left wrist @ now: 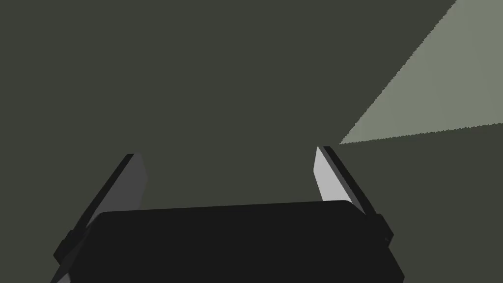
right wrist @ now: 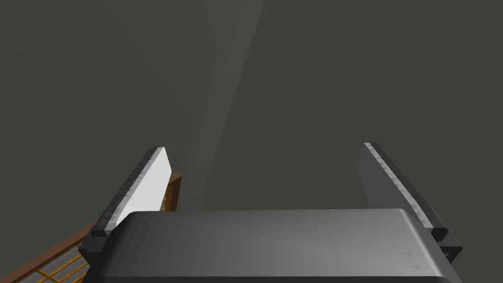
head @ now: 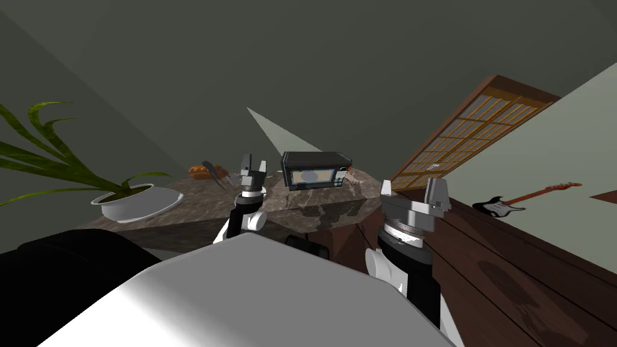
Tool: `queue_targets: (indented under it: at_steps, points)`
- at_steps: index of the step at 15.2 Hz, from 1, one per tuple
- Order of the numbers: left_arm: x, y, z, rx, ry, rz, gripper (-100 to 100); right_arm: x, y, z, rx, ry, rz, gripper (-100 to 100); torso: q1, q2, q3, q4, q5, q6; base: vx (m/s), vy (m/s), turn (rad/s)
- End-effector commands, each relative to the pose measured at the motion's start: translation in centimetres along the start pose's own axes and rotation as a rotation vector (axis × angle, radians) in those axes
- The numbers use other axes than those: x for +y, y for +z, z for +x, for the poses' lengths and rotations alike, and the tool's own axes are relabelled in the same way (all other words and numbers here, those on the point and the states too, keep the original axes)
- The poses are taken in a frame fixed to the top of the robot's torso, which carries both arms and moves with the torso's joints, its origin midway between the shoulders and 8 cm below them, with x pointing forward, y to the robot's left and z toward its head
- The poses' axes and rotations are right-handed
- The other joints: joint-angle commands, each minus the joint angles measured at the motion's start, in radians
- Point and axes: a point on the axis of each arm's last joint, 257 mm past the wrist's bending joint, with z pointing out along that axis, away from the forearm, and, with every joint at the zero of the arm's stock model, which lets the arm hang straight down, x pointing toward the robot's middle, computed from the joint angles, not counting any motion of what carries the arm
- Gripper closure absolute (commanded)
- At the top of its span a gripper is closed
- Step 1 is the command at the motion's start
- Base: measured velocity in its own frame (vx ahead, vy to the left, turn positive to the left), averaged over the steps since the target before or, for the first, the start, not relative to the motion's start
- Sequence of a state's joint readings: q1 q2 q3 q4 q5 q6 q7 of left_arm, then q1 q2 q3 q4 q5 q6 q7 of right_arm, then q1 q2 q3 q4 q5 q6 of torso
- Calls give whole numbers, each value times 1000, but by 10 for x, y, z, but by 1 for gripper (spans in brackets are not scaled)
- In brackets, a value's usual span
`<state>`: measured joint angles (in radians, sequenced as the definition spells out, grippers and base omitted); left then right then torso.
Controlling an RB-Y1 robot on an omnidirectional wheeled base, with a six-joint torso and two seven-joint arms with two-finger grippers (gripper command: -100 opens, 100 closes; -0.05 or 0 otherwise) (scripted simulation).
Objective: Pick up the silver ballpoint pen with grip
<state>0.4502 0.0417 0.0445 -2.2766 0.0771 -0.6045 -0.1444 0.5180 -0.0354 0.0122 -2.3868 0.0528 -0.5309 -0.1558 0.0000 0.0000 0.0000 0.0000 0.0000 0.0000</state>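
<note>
The head view gave me the microwave (head: 313, 170); left gripper (head: 253, 164) and right gripper (head: 413, 191) flanked it, upright, fingers spread (wrist views agreed).

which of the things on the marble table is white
The bowl holding the plant, at the left end of the table; the microwave is black, the small item orange.

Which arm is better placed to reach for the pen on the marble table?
Left, probably. The left gripper, open, hovers over the table beside the slim grey pen; the right gripper, also open, hangs beyond the table's right edge, past the microwave.
</note>
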Motion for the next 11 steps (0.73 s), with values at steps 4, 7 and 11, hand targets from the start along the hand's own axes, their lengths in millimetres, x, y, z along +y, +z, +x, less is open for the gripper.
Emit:
queue_targets:
  at_steps: [4,7,11]
  points:
    - [22,-11,0,76,44,-83,-100,0,0,0,0,0,0,0,-3,6,4,1,-1,0,-96,-50,-55]
    - [38,-21,-4,120,75,-150,-100,0,0,0,0,0,0,0,-5,9,5,2,-1,0,-116,-76,-98]
    - [66,-41,-12,197,133,-274,-100,0,0,0,0,0,0,0,-5,8,5,2,-1,0,-93,-63,-103]
